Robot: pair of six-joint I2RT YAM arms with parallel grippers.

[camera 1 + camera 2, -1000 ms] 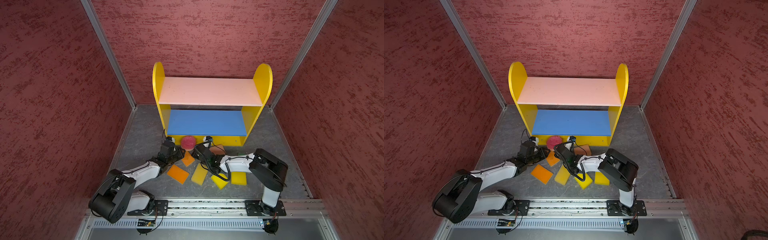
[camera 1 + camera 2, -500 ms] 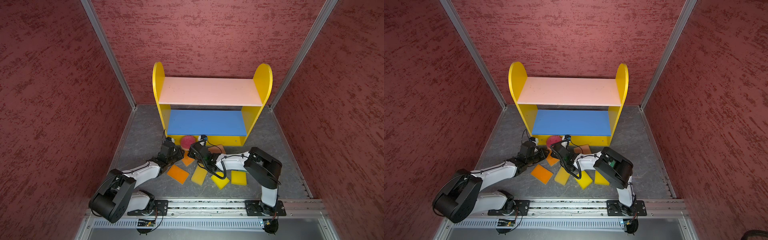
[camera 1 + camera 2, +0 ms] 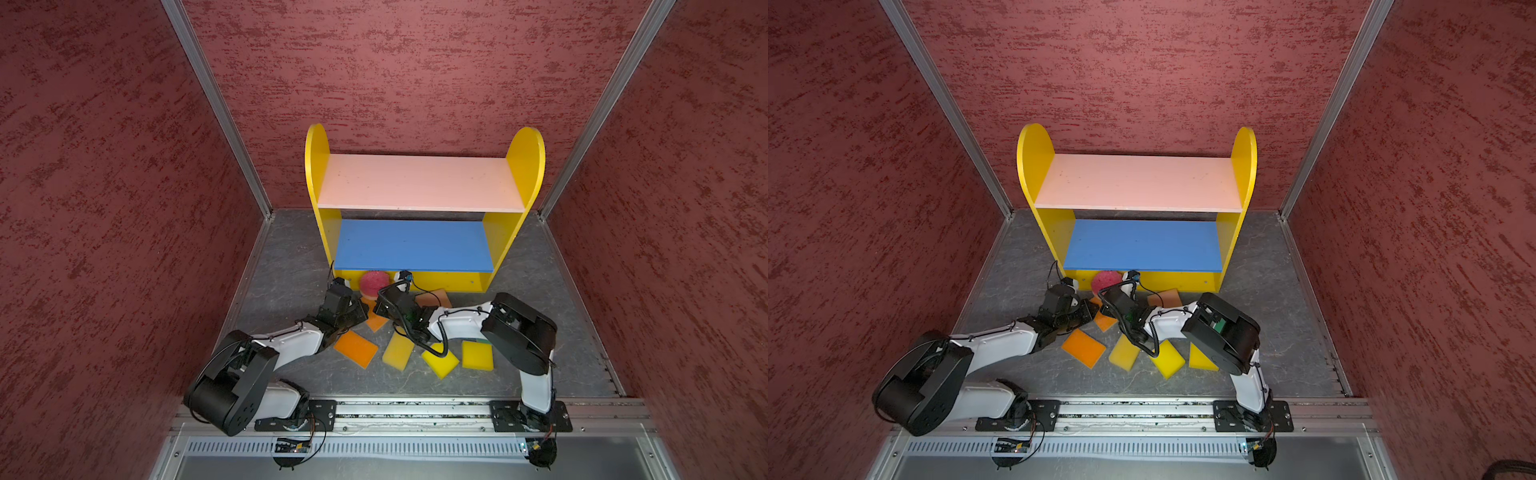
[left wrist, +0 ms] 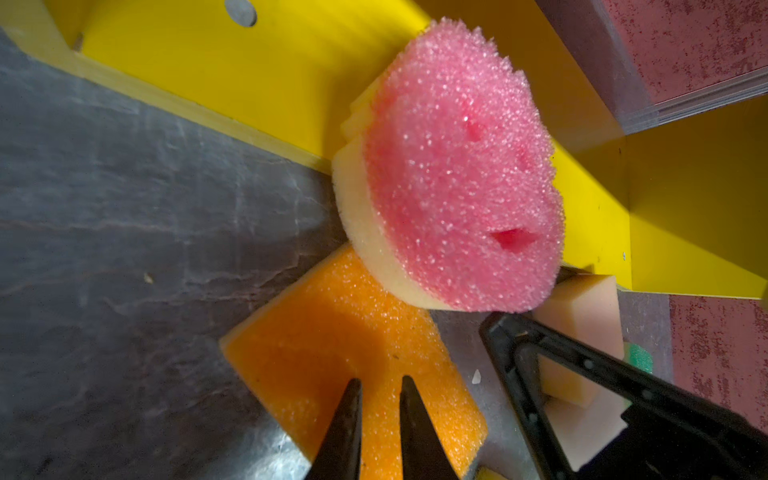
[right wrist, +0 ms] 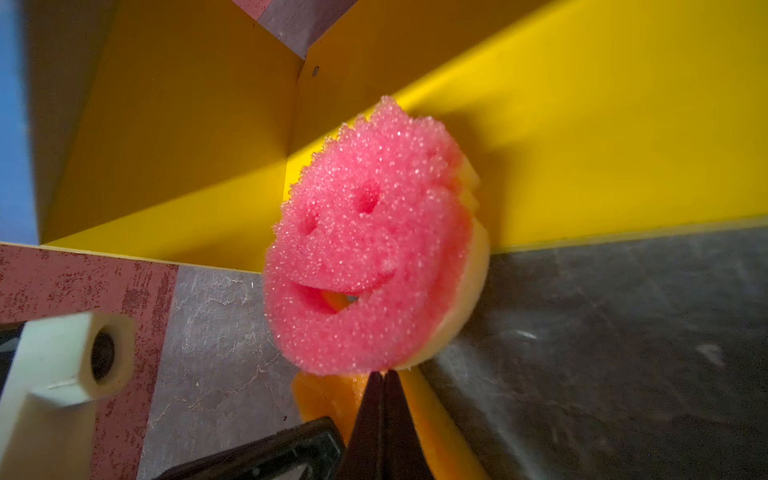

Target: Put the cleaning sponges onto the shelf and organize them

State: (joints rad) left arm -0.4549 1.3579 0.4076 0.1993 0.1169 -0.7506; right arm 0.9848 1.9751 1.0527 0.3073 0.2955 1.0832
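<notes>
Both hands sit low before the shelf (image 3: 525,166). My right hand (image 5: 382,374) is pressed together at the lower edge of the pink smiley sponge (image 5: 370,266), which leans against the shelf's yellow base. My left hand (image 4: 378,380), narrowly parted, hovers over an orange sponge (image 4: 332,332) on the worktop (image 3: 291,257).

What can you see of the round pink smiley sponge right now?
The smiley sponge is a round pad: a coarse pink scrubbing face with two cut-out eyes, a smiling mouth slot and a jagged top edge, backed by pale yellow foam. It stands on edge, tilted, its back leaning against the yellow base of the shelf, its lower edge on an orange sponge. The shut right claw sits at its bottom rim.
</notes>
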